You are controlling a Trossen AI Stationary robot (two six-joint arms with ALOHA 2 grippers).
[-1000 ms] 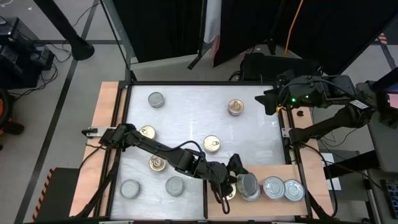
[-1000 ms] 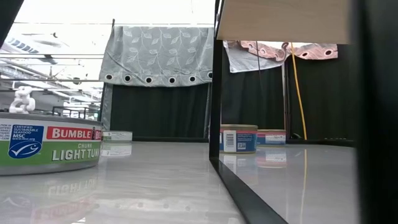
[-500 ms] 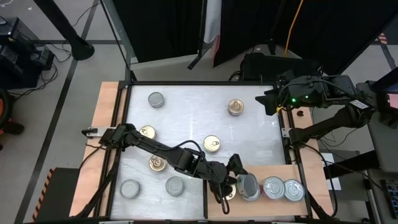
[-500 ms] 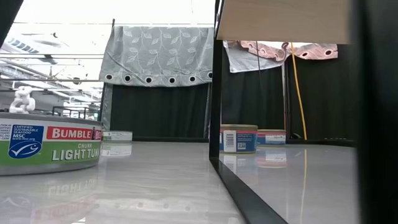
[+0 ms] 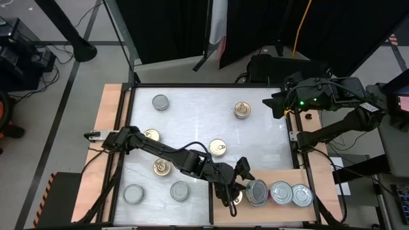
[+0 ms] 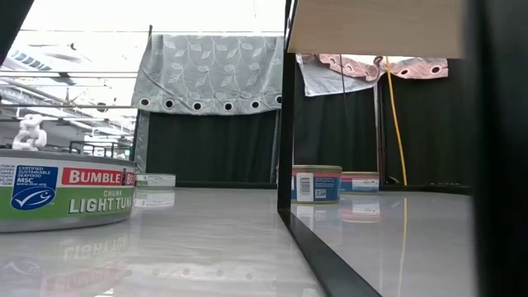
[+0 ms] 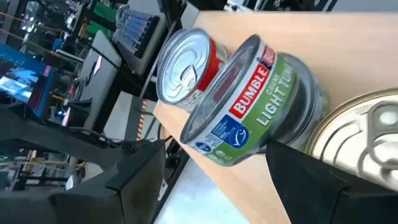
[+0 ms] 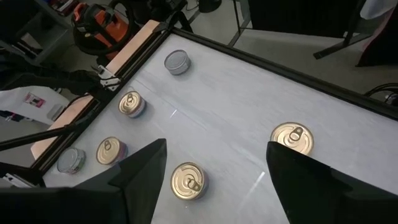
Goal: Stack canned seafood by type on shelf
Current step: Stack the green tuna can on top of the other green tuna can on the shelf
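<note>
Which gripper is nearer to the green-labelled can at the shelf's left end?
Left. The left gripper is right at the green-labelled can on the shelf, its fingers either side of it. The right gripper hangs far off, by the table's far right edge.

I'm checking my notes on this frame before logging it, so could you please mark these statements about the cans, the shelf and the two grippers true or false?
1. The left gripper is at the shelf, its fingers either side of a green-labelled can. True.
2. The right gripper is over the shelf too. False: the right gripper waits at the table's far right edge, away from the cans.
3. Gold-topped cans lie on the white tabletop. True.
4. The shelf holds no cans. False: silver-topped cans sit in a row on it.
5. The right gripper holds a can. False: it is open and empty.
</note>
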